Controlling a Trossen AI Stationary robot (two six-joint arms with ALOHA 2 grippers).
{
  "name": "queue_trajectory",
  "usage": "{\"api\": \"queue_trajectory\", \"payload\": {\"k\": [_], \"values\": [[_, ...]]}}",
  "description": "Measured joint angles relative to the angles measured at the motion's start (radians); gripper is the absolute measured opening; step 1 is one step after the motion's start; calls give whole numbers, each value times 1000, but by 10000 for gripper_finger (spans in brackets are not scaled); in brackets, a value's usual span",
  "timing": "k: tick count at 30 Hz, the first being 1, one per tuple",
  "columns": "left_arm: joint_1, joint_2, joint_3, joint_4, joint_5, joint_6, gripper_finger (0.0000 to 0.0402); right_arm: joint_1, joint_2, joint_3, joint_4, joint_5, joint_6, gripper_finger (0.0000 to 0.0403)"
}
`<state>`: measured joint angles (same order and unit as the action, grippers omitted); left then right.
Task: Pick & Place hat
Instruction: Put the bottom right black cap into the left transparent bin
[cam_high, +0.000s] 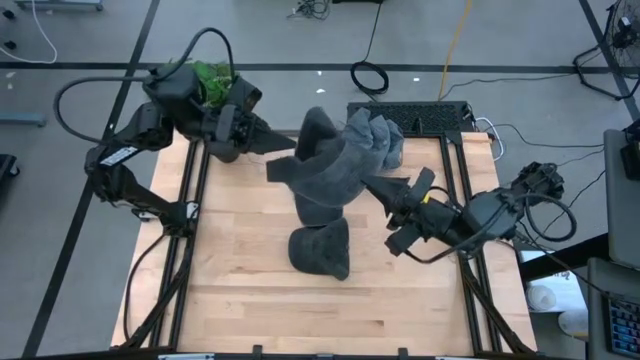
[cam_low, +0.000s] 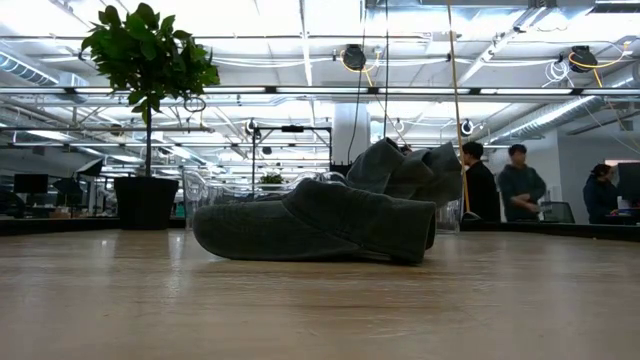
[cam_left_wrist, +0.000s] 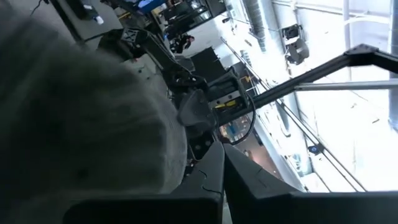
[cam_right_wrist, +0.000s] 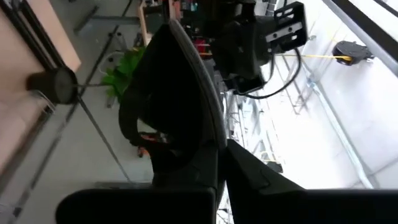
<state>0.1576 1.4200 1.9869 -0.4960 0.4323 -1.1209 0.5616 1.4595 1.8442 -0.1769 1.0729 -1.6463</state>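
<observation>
A grey knit hat is held up over the middle of the table between both grippers. My left gripper is shut beside its left side and my right gripper is shut on its right side. The hat fills the left part of the left wrist view and shows dark in the right wrist view. A second grey hat lies flat on the table nearer the front, also in the low view. More grey hats are piled at the far edge. My left gripper is shut on nothing beside the hat's left edge, coming level from the table's far left. The cloth bulges just past the fingers. My right gripper pinches the hat's right edge between its two shut fingers, coming level from the table's right. The cloth stands up ahead of the fingers.
A potted green plant stands behind the left arm at the far left corner. A black frame borders the wooden table, which has bare board at the near side. People stand in the room beyond.
</observation>
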Motion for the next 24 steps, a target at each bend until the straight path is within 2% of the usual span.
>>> {"api": "queue_trajectory", "payload": {"k": [8, 13, 20, 24], "values": [[78, -12, 0, 0, 71, -71, 38, 16, -35, 7, 155, -51, -115, 1], [125, -13, 0, 3, 75, -76, 73, 44, -65, 7, 184, -53, -147, 1], [147, -13, 0, 51, 100, -92, 150, 58, -94, 7, 392, -57, -227, 0], [147, -12, 0, 74, 98, -122, 205, 58, -106, 8, 457, -107, -236, 0]]}}
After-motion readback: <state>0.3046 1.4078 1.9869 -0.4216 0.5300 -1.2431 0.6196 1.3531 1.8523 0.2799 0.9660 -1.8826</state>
